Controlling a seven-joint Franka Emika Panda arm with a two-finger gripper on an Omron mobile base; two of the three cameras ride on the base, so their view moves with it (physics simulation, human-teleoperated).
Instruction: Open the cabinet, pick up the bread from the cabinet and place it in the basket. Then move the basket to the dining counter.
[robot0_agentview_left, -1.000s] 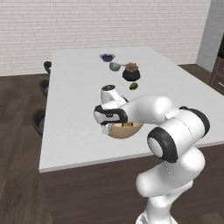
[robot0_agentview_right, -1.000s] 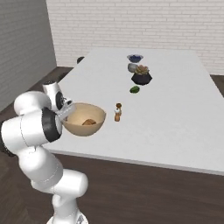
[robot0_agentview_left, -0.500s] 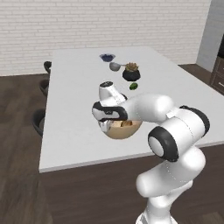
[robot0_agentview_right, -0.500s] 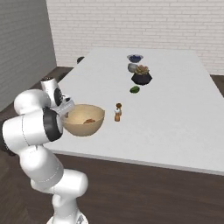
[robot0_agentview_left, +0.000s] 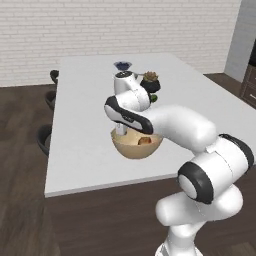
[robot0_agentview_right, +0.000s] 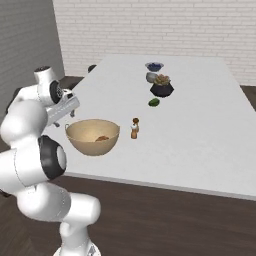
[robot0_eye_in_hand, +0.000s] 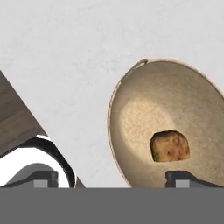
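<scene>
**Sitting pretty: basket on the dining counter, bread inside**

Looking at the left base view first, the basket (robot0_agentview_left: 136, 146) sits on the dining counter (robot0_agentview_left: 85, 125), near its front edge, and the bread (robot0_agentview_left: 145, 141) lies inside it, toward the right side of the bowl. The arm reaches over it, and the gripper (robot0_agentview_left: 120, 132) hangs at the basket's left rim. Further back on the counter there's a dark pot with a plant (robot0_agentview_left: 150, 80) and a small blue bowl (robot0_agentview_left: 122, 64).

From the right base view, the basket (robot0_agentview_right: 93, 137) is upright on the white slab with the bread (robot0_agentview_right: 102, 138) at the bottom. A small brown bottle (robot0_agentview_right: 134, 128) stands just beside it on the right, and a green thing (robot0_agentview_right: 154, 102) lies further back, in front of the plant pot (robot0_agentview_right: 162, 87).

In the hand view, the gripper (robot0_eye_in_hand: 113, 180) has its jaws spread wide, one tip over the basket (robot0_eye_in_hand: 135, 113) and one outside its rim, gripping nothing. The bread (robot0_eye_in_hand: 169, 146) rests in the bowl, just above the right fingertip.
</scene>
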